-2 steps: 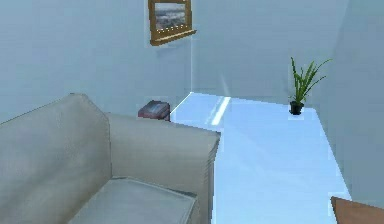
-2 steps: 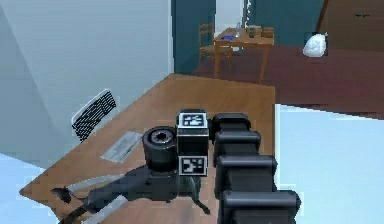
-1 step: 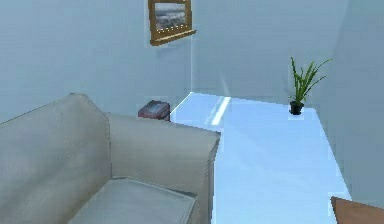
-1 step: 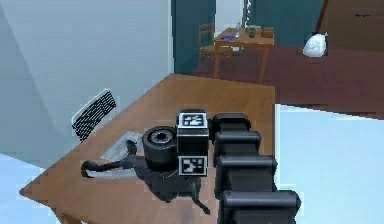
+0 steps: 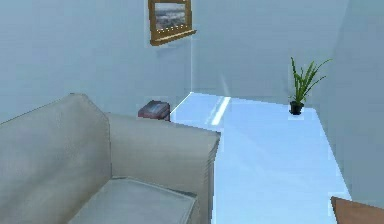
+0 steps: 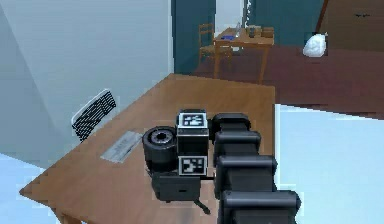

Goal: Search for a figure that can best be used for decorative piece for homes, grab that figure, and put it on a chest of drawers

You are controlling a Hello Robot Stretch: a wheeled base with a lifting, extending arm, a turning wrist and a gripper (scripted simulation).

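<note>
In the arm side view the dark arm (image 6: 245, 175) rises from the bottom edge, with two white marked squares (image 6: 192, 140) at its end. Left of them sits the gripper's (image 6: 158, 150) round dark body, above a brown wooden table (image 6: 200, 100). I cannot make out its far end, so I cannot tell whether it holds anything. A flat grey sheet-like thing (image 6: 121, 145) lies on the table left of the gripper.
A beige sofa (image 5: 90, 160) takes up the forward view's left, with a small dark red box (image 5: 153, 109) behind it and a framed picture (image 5: 170, 20) above. A potted plant (image 5: 300, 90) stands by the far wall. Beyond the table are a slatted black object (image 6: 95, 112), a wooden table with chairs (image 6: 240, 45) and a white bag (image 6: 316, 45).
</note>
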